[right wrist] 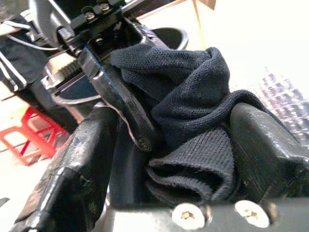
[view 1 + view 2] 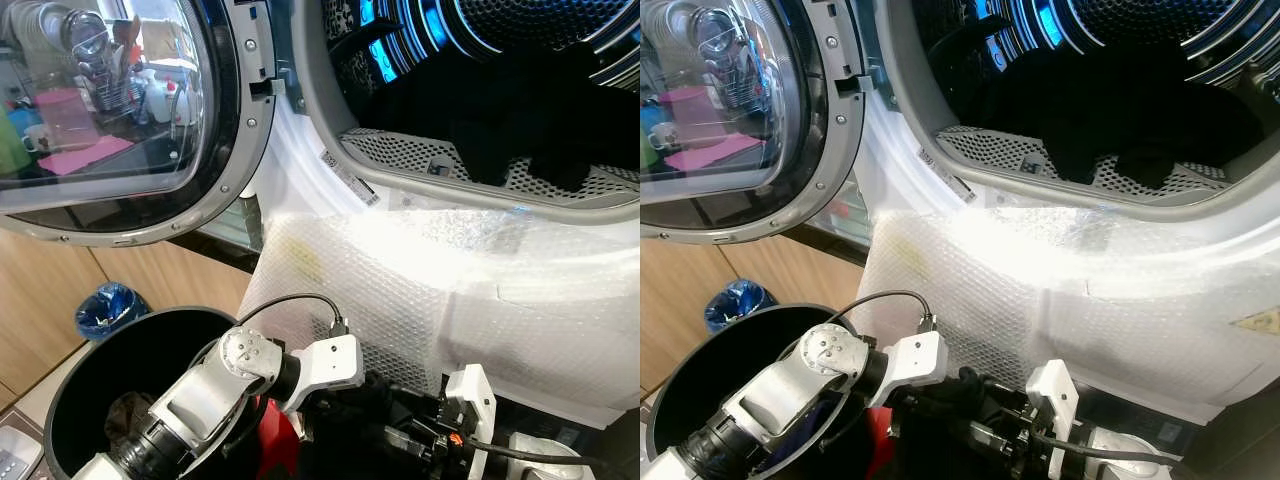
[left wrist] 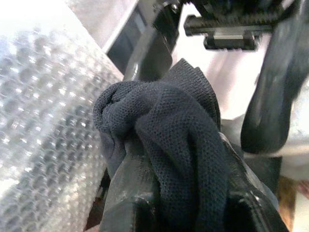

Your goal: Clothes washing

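A dark navy knit garment is bunched between both grippers, low in front of the washing machine. My left gripper is shut on it from one side. My right gripper is shut on the same garment from the other side, fingers nearly interlocked with the left's. In the left eye view both wrists meet at the bottom centre, the left gripper just right of the black laundry basket. Above them the open drum holds more dark clothes.
The round glass door stands swung open at the upper left. Bubble wrap covers the machine's front below the opening. A blue bag lies on the floor by the wooden cabinet, and something red sits beside the basket.
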Motion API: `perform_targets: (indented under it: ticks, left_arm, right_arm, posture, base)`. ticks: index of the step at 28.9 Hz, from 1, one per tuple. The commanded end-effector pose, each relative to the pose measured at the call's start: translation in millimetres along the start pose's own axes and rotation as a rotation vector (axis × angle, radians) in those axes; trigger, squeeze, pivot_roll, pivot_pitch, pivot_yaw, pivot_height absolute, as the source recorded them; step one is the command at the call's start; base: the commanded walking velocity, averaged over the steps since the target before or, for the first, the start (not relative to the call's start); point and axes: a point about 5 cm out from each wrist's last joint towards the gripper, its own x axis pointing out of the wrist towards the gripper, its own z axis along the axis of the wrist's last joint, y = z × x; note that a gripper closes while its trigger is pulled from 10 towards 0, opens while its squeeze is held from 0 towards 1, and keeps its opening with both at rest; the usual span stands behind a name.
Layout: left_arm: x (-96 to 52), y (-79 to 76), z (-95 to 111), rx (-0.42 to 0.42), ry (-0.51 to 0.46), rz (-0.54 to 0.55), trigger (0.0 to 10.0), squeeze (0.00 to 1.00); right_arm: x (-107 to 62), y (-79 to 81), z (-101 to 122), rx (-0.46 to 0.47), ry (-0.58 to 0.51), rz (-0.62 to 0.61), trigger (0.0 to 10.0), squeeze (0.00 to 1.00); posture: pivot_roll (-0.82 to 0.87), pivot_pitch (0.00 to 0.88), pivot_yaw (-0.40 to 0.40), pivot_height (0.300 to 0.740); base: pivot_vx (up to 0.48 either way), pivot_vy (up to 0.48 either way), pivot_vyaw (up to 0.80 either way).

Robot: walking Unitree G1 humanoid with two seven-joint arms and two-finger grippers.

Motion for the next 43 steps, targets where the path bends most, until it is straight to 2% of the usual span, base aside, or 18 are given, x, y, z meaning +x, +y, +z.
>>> perform_targets:
  ticks: [1,4,5,8,10,12,13,15,18,19,22,23,27,31,33,35,36,43]
  left_arm:
    - [-1.8,10.5,32.3,0.068,-0.142,0.057,0.0,0.00]
    - [-1.0,10.4,35.5,0.068,-0.164,0.064,0.0,0.00]
    - [0.4,10.3,38.3,0.061,-0.182,0.071,0.0,0.00]
    - [1.7,3.7,39.8,0.039,-0.193,0.027,0.0,0.00]
    - [0.9,1.5,37.9,0.037,-0.179,0.009,0.0,0.00]
    - [-4.3,-2.5,27.8,0.040,-0.115,-0.028,0.0,0.00]
    - [-9.8,-2.3,20.9,0.033,-0.080,-0.031,0.0,0.00]
    - [-13.4,-2.2,17.2,0.028,-0.061,-0.032,0.0,0.00]
    - [-28.4,-0.7,2.9,0.018,0.020,-0.020,0.0,0.00]
    - [-36.8,-0.8,-3.0,0.015,0.058,-0.017,0.0,0.00]
    - [-51.8,-4.1,-12.5,0.000,0.130,-0.036,0.0,0.00]
    - [-59.4,-7.0,-19.6,0.000,0.184,-0.052,0.0,0.00]
    - [-69.0,-10.6,-30.2,-0.001,0.255,-0.071,0.0,0.00]
    - [-64.1,-11.6,-35.0,0.019,0.283,-0.077,0.0,0.00]
    - [-50.4,-9.4,-29.6,0.038,0.226,-0.058,0.0,0.00]
    - [-46.8,-8.5,-27.3,0.040,0.207,-0.052,0.0,0.00]
    - [-38.1,-6.5,-19.6,0.050,0.156,-0.038,0.0,0.00]
    - [-22.3,-4.7,-2.9,0.106,0.089,-0.050,0.0,0.00]
  right_arm:
    - [15.2,12.4,-14.8,0.049,0.039,0.069,10.0,0.00]
    - [17.2,8.2,-16.4,0.059,0.027,0.023,10.0,0.00]
    - [19.4,2.6,-17.6,0.073,0.011,-0.033,10.0,0.00]
    - [18.3,-10.1,-19.4,0.108,-0.036,-0.144,10.0,0.00]
    - [15.8,-12.4,-19.1,0.117,-0.052,-0.159,10.0,0.00]
    - [4.0,-14.9,-15.6,0.098,-0.078,-0.162,10.0,0.00]
    - [-8.2,-14.3,-10.3,0.082,-0.098,-0.131,10.0,0.00]
    - [-15.3,-13.4,-7.6,0.078,-0.104,-0.110,10.0,0.00]
    - [-36.8,-8.8,-5.3,0.030,-0.072,-0.049,10.0,0.00]
    - [-47.4,-9.7,-5.8,0.004,-0.049,-0.052,10.0,0.00]
    - [-64.3,-13.0,-9.0,-0.034,-0.001,-0.071,10.0,0.00]
    - [-71.5,-15.0,-9.9,-0.047,0.018,-0.082,10.0,0.00]
    - [-80.0,-18.0,-6.7,-0.055,0.022,-0.097,10.0,0.00]
    - [-73.9,-14.5,-2.9,-0.047,0.002,-0.066,10.0,0.00]
    - [-60.7,-6.8,-5.0,-0.039,0.011,-0.007,10.0,0.00]
    - [-57.2,-4.9,-5.8,-0.035,0.012,0.007,10.0,0.00]
    - [-49.9,-1.3,-9.0,-0.031,0.018,0.036,10.0,0.00]
    - [-33.5,8.8,-13.6,0.008,-0.009,0.098,10.0,0.00]
  posture:
    - [-0.07,0.017,0.089,0.740]
    - [-0.07,0.012,0.089,0.740]
    - [-0.07,0.007,0.088,0.740]
    - [-0.07,0.004,0.089,0.740]
    - [-0.07,0.005,0.089,0.740]
    - [-0.07,0.005,0.092,0.740]
    - [-0.07,0.005,0.093,0.740]
    - [-0.08,0.005,0.094,0.740]
    - [-0.08,0.007,0.096,0.740]
    - [-0.08,0.009,0.094,0.740]
    - [-0.08,0.015,0.095,0.740]
    - [-0.08,0.017,0.096,0.740]
    - [-0.08,0.020,0.098,0.740]
    - [-0.08,0.022,0.099,0.740]
    - [-0.08,0.023,0.097,0.740]
    - [-0.08,0.025,0.096,0.740]
    - [-0.08,0.026,0.096,0.740]
    - [-0.08,0.028,0.095,0.740]
  base:
    - [0.000,0.000,0.00]
    - [0.000,0.000,0.00]
    - [0.000,0.000,0.00]
    - [0.000,0.000,0.00]
    - [0.000,0.000,0.00]
    - [0.000,0.000,0.00]
    - [0.000,0.000,0.00]
    - [0.000,0.000,0.00]
    - [0.000,0.000,0.00]
    - [0.000,0.000,0.00]
    - [0.000,0.000,0.00]
    - [0.000,0.000,0.00]
    - [0.000,0.000,0.00]
    - [0.000,0.000,0.00]
    - [0.000,0.000,0.00]
    - [0.000,0.000,0.00]
    - [0.000,0.000,0.00]
    - [0.000,0.000,0.00]
